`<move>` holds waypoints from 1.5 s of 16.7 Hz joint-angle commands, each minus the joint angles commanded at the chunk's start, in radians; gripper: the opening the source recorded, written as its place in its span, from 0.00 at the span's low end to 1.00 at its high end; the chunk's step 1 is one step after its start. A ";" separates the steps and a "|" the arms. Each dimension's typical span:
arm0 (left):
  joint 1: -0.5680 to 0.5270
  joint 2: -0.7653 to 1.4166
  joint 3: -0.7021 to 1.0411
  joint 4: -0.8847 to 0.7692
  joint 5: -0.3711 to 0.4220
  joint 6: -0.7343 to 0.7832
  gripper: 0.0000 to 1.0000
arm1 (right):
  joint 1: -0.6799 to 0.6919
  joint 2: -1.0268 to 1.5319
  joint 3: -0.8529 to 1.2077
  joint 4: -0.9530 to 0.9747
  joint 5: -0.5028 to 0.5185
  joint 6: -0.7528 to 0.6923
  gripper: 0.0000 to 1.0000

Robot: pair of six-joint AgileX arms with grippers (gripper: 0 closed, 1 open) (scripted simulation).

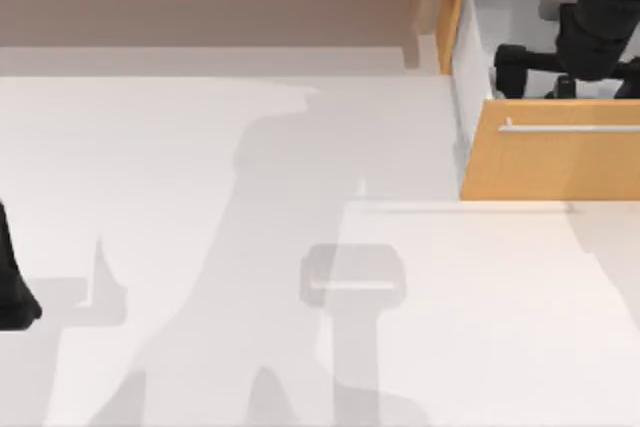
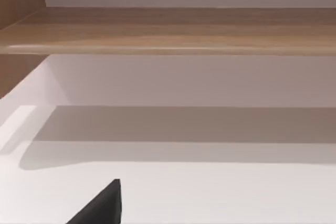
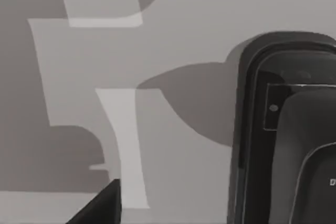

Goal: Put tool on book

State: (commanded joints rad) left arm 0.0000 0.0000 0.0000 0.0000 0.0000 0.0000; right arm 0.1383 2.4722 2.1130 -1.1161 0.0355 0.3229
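Right arm reaching down into the open drawer at the worktop's right rear.
The right gripper (image 1: 560, 72) is hanging inside the drawer (image 1: 470, 67) behind its orange front (image 1: 550, 162), beside a dark tool (image 3: 286, 140); its fingers' opening cannot be told. The left arm (image 1: 12, 287) is sitting parked at the left edge.

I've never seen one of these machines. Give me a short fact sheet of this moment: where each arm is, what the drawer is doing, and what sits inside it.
Right arm: right gripper reaching down into the open drawer at the table's upper right
Left arm: parked at the table's left edge
Drawer: pulled out, orange front with a pale handle
Inside drawer: a black object beside the gripper, identity unclear
Table: white, crossed by arm shadows
Book: not identifiable
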 joint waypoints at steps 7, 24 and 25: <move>0.000 0.000 0.000 0.000 0.000 0.000 1.00 | 0.000 0.000 0.000 0.000 0.000 0.000 0.62; 0.000 0.000 0.000 0.000 0.000 0.000 1.00 | 0.000 -0.001 0.000 0.000 0.000 0.001 0.00; 0.000 0.000 0.000 0.000 0.000 0.000 1.00 | 0.000 -0.001 0.000 0.000 0.000 0.001 0.00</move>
State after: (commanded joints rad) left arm 0.0000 0.0000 0.0000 0.0000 0.0000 0.0000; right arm 0.1379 2.4712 2.1129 -1.1162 0.0352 0.3242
